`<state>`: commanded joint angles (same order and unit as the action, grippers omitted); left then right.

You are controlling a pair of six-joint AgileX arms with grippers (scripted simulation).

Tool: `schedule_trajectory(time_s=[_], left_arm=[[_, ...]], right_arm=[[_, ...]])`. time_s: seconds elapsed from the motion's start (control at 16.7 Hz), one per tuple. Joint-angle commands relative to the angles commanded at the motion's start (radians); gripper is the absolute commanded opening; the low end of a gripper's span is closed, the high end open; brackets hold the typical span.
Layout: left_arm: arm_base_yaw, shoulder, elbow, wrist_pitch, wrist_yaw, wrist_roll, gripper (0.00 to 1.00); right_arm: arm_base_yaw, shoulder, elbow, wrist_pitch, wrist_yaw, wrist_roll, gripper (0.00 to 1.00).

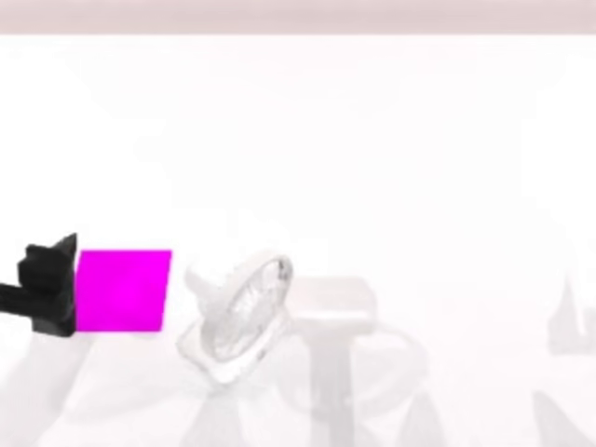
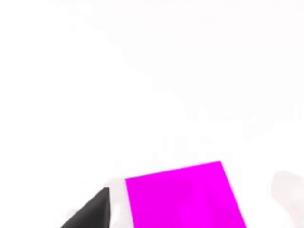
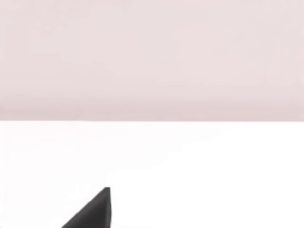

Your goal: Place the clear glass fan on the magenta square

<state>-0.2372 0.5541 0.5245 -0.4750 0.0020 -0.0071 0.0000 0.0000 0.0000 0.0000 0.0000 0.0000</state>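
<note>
Clear glass fan (image 1: 237, 312) lies tipped on the white table (image 1: 372, 140), just at three o'clock of the magenta square (image 1: 123, 290). Left gripper (image 1: 58, 284) sits at the square's nine o'clock; I cannot tell its grip.

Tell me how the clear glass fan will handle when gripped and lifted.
The clear glass fan looks like smooth glass, so probably slippery and fragile. Its round grille sits tilted over a small base, so it may tip if nudged. It stands just right of the magenta square.

The clear glass fan (image 1: 237, 312) stands just right of the magenta square (image 1: 123, 290), apparently not touching.
</note>
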Motion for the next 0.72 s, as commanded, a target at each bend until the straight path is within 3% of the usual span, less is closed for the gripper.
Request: schedule_trajectory(time_s=[0.72], left_arm=[[-0.404,1.089,1.006,-0.800,0.001,-0.034,1.00]], right_arm=[[0.000,0.000,0.000,0.000,0.000,0.000,1.00]])
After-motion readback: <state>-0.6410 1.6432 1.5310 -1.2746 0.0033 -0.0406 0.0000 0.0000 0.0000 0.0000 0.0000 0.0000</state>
